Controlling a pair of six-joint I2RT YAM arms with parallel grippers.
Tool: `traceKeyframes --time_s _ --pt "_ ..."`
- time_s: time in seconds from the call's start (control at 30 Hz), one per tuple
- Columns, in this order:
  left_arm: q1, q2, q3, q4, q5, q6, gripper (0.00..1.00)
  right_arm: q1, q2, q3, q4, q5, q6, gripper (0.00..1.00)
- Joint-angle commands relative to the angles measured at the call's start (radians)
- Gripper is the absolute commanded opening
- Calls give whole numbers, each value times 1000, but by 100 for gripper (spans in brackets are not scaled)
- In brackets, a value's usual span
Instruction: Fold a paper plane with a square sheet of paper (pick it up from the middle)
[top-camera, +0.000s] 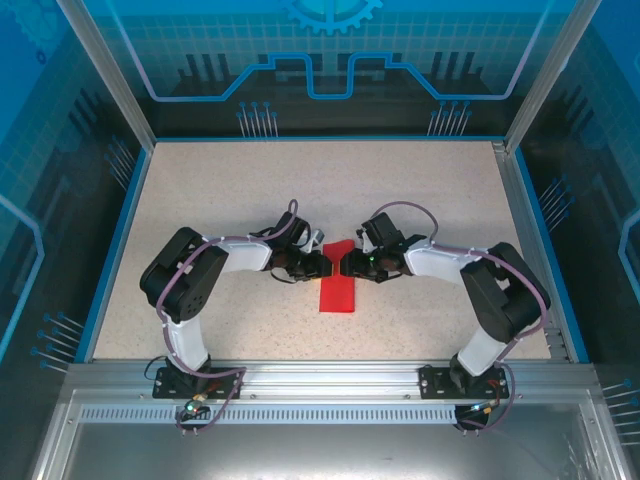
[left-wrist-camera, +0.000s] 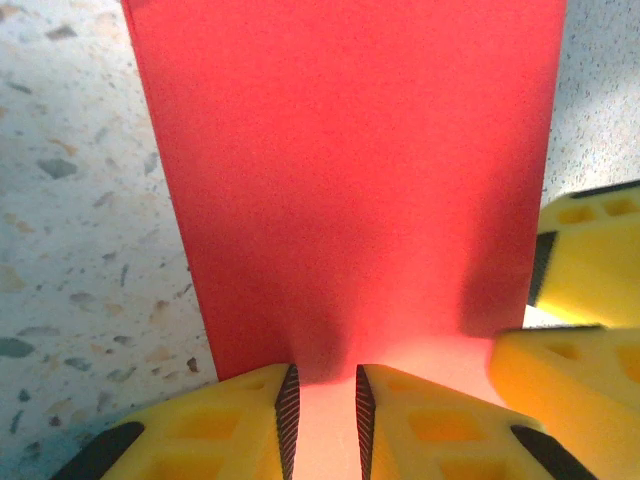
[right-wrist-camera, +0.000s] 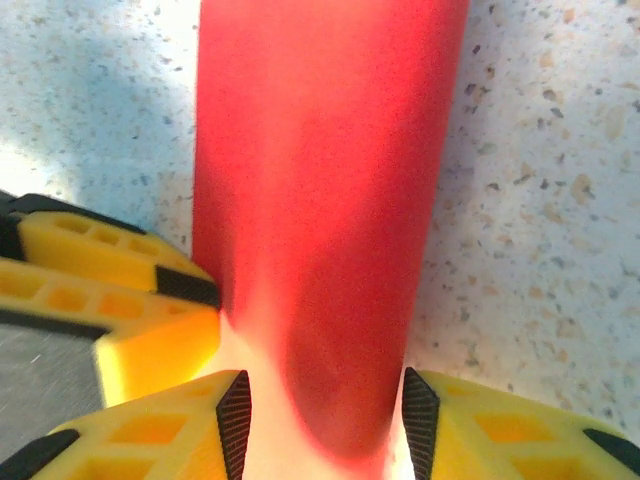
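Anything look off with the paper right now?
The square sheet of paper humps up between the right gripper's parted jaws instead of lying flat, so a crease there could wander. From above it lies slightly askew on the table. No tears show.

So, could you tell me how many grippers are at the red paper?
2. The left gripper is near the middle of the red paper's left edge, coming from the left; the right gripper faces it from the right.
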Motion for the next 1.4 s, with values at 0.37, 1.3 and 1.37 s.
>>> traceKeyframes --time_s 0.37,1.3,1.37 --pt "-16 111 -21 -66 -132 68 26 -15 -61 -108 211 -158 100 20" --pt "-18 132 -10 -97 -169 85 25 -74 54 -86 142 -177 3 12" --pt "-17 135 -7 -95 -166 83 26 -73 31 -71 145 -180 9 12"
